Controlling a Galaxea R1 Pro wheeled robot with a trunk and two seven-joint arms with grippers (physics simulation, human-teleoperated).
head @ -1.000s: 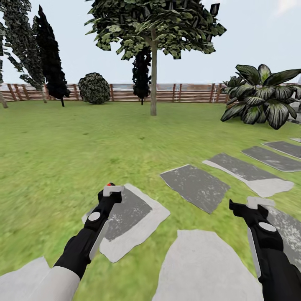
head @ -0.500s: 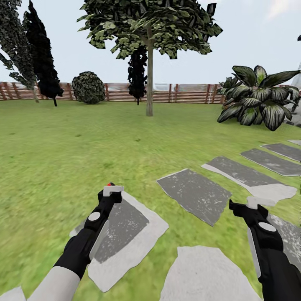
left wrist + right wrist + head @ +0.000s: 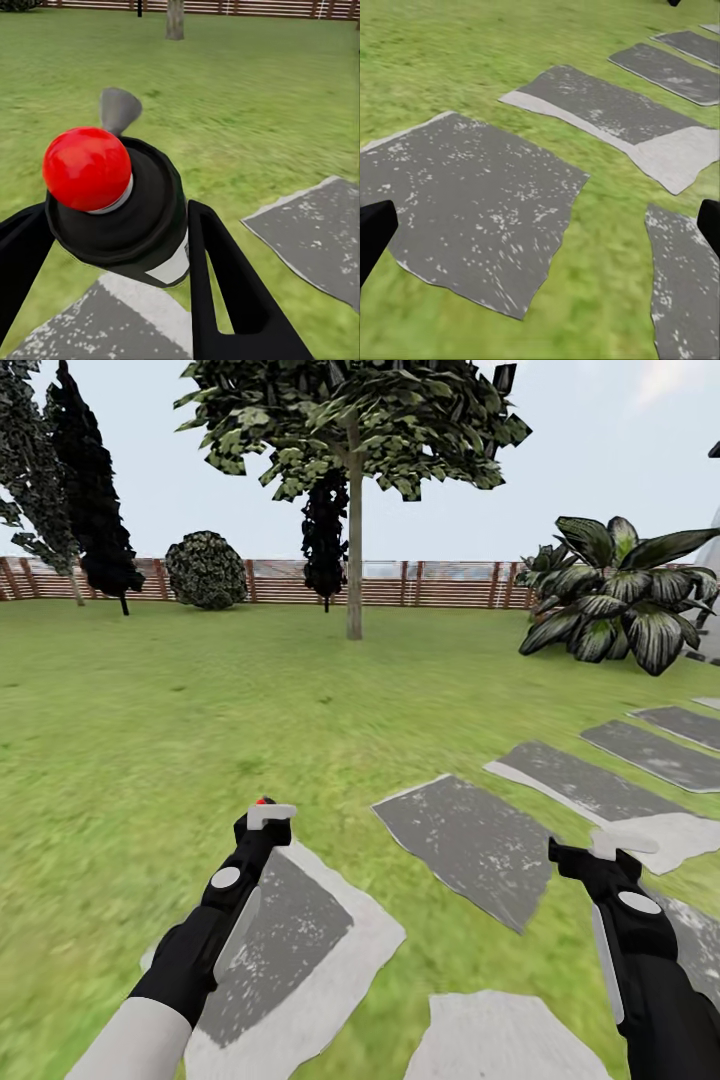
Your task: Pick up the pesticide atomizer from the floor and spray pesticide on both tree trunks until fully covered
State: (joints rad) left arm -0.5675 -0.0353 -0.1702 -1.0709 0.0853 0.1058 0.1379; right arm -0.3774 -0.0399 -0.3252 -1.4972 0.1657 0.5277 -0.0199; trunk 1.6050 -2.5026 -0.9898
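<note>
Gripping the pesticide atomizer (image 3: 120, 210) by its round dark body, the left end effector (image 3: 112, 255) holds a rigid, light-looking, likely slick bottle (red cap up), right end effector (image 3: 540, 225) spread wide and empty, tree trunk (image 3: 354, 560) well ahead.
</note>
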